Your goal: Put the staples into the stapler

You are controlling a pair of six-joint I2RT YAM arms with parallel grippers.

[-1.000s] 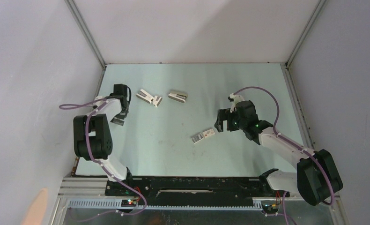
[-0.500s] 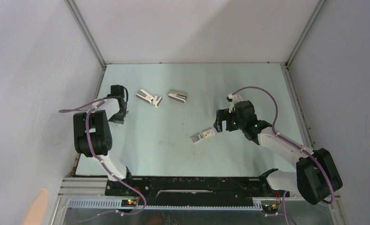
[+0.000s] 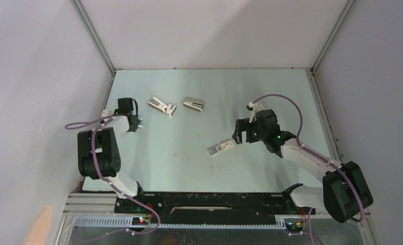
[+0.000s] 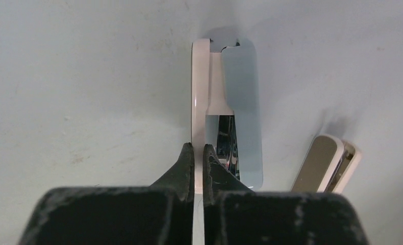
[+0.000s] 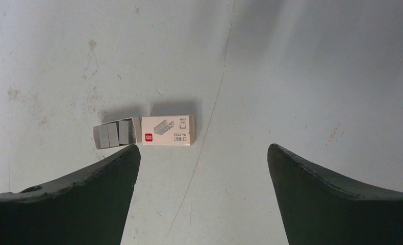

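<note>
- You are looking into a booth: plain white walls (image 3: 209, 30) are closing in a pale green table (image 3: 189, 168) on three sides, and aluminium posts (image 3: 93, 38) are running up the far corners.
- The tabletop is showing wear. Brownish specks and smudges are scattered over it, and a thin dark line (image 5: 217, 97) is running roughly from 12 to 6 o'clock in the right wrist view.
- Your right gripper (image 5: 203, 148) is hanging above the surface with its pincer spread wide, gripping nothing.
- The staples (image 5: 166, 130) are lying flat near the table's middle, at 8 o'clock from that gripper in the overhead view. The grey tray (image 5: 112, 135) is sticking out of the white box toward 9 o'clock in the wrist view.
- Your left gripper (image 4: 198, 153) is sitting at the table's 9 o'clock side with its pincer closed on the stapler's long pale edge.
- The stapler (image 4: 240, 102) is lying on the surface and reaching toward 12 o'clock from those fingertips.
- A beige stubby stapler (image 4: 319, 163) is lying just beside it at 4 o'clock, not touching.
</note>
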